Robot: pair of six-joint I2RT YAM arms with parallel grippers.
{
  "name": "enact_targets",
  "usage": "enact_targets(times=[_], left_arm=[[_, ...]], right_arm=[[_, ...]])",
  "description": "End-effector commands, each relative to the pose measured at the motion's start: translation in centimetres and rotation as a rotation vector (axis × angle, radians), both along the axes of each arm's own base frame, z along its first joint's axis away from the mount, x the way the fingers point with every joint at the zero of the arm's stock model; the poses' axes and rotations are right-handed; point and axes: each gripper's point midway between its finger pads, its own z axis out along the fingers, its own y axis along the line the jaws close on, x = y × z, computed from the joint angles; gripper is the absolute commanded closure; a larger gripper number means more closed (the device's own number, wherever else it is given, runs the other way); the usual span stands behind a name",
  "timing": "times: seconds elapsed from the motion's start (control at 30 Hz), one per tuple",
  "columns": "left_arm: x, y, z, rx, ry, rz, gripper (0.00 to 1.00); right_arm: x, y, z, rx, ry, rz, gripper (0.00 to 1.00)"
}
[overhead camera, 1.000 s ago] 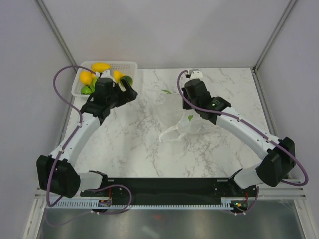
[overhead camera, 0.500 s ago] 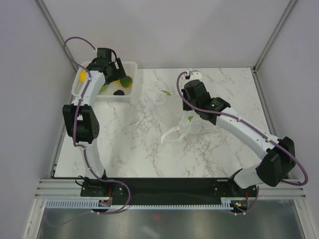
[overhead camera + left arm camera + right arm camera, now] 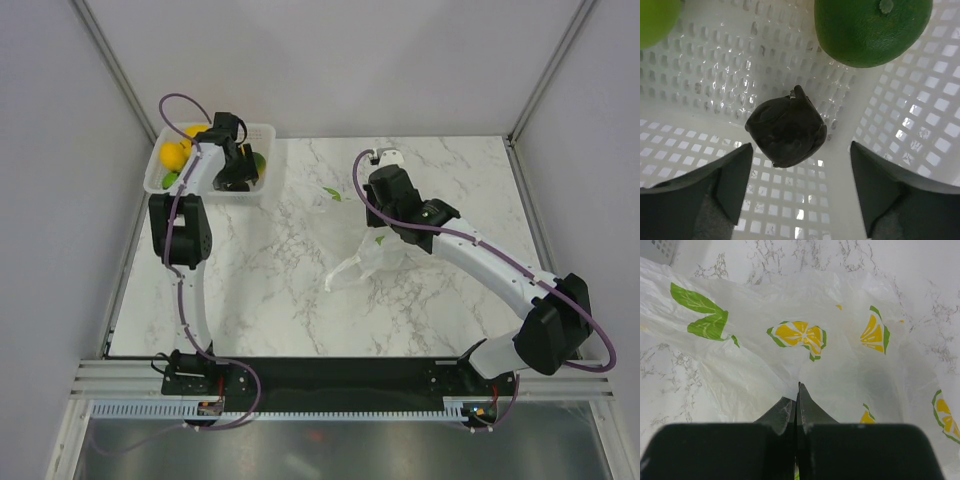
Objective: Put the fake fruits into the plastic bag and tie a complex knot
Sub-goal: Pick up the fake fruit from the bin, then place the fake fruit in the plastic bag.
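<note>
In the left wrist view, a black fake fruit [image 3: 786,131] lies on the floor of the white perforated basket [image 3: 700,65]. My left gripper [image 3: 801,150] hangs open just above it, one finger on each side and neither touching. A dark green lime [image 3: 872,30] lies beyond, with a lighter green fruit [image 3: 655,17] at the corner. From above, the left gripper [image 3: 236,172] reaches into the basket [image 3: 255,128], beside yellow fruits [image 3: 175,155]. My right gripper [image 3: 798,390] is shut on a pinch of the lemon-printed plastic bag [image 3: 805,335]. It holds the bag [image 3: 365,245] up at mid-table.
The basket stands at the table's far left corner against the left wall. The left arm [image 3: 180,230] is stretched out along the left edge. The right arm [image 3: 480,255] curves across the right half of the marble top. A bag handle loop [image 3: 338,275] trails toward the front.
The left arm has swung farther over the basket, and its gripper has dropped inside toward the black fruit, jaws narrowing slightly. The right arm and bag have barely moved.
</note>
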Motion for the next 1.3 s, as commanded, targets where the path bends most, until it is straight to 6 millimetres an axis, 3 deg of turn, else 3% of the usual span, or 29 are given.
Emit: enact_targets(times=[0.0, 0.1, 0.23, 0.3, 0.37, 0.57, 0.6, 0.63, 0.67, 0.7, 0.73, 0.8, 0.87, 0.9, 0.97, 1.0, 1.07, 1.1, 1.13, 1.27], left_arm=[[0.3, 0.2, -1.1, -0.002, 0.028, -0.024, 0.22], [0.5, -0.2, -1.4, -0.061, 0.032, -0.034, 0.44], [0.7, -0.8, 0.4, -0.114, -0.001, -0.052, 0.48], [0.7, -0.8, 2.1, -0.120, -0.035, -0.044, 0.58], [1.0, -0.9, 3.9, -0.127, -0.089, -0.040, 0.60], [0.4, -1.6, 12.1, -0.197, -0.354, -0.026, 0.60], [-0.7, -1.8, 11.3, -0.209, -0.346, -0.024, 0.61], [-1.6, -1.9, 14.4, -0.223, -0.420, -0.023, 0.61], [-1.6, -2.1, 15.8, -0.244, -0.483, -0.016, 0.61], [-2.8, -2.4, 14.9, -0.255, -0.472, -0.015, 0.60], [-4.1, -2.7, 17.6, -0.270, -0.538, -0.029, 0.60], [-5.8, -3.9, 17.5, -0.312, -0.546, -0.047, 0.60], [-8.2, -6.1, 19.6, -0.395, -0.593, -0.096, 0.60], [-9.1, -7.0, 18.3, -0.432, -0.594, -0.113, 0.60], [-12.0, -9.4, 18.8, -0.515, -0.602, -0.165, 0.60], [-12.9, -10.6, 17.9, -0.577, -0.602, -0.176, 0.60], [-15.1, -13.2, 19.4, -0.627, -0.659, -0.231, 0.61], [-16.2, -13.9, 18.4, -0.627, -0.645, -0.240, 0.61], [-17.5, -16.1, 18.4, -0.643, -0.645, -0.291, 0.61], [-20.9, -18.8, 16.7, -0.659, -0.629, -0.326, 0.61]], right_arm=[[0.3, 0.2, 0.9, 0.028, -0.033, 0.001, 1.00], [0.2, 0.1, 0.9, 0.026, -0.032, -0.002, 1.00], [0.2, 0.1, 0.9, 0.028, -0.033, -0.004, 1.00], [0.2, 0.0, 1.1, 0.031, -0.037, -0.004, 1.00], [0.2, 0.0, 1.2, 0.033, -0.038, -0.007, 1.00], [0.1, 0.1, 1.3, 0.037, -0.041, -0.003, 1.00], [0.2, 0.0, 1.4, 0.037, -0.041, -0.005, 1.00], [0.1, 0.1, 1.4, 0.035, -0.041, 0.001, 1.00], [0.2, 0.2, 1.4, 0.036, -0.042, 0.002, 1.00], [0.2, 0.2, 1.4, 0.036, -0.041, 0.006, 1.00], [0.3, 0.2, 1.6, 0.033, -0.046, 0.010, 1.00], [0.3, 0.3, 1.8, 0.034, -0.050, 0.014, 1.00], [0.4, 0.4, 2.3, 0.036, -0.058, 0.017, 1.00], [0.5, 0.4, 2.4, 0.037, -0.061, 0.014, 1.00], [0.6, 0.5, 3.1, 0.044, -0.072, 0.020, 1.00], [0.6, 0.6, 3.2, 0.045, -0.074, 0.024, 1.00], [0.5, 0.8, 3.8, 0.057, -0.081, 0.031, 1.00], [0.5, 0.8, 3.9, 0.060, -0.080, 0.033, 1.00], [0.5, 0.8, 4.0, 0.064, -0.082, 0.036, 1.00], [0.4, 0.8, 4.2, 0.065, -0.084, 0.038, 1.00]])
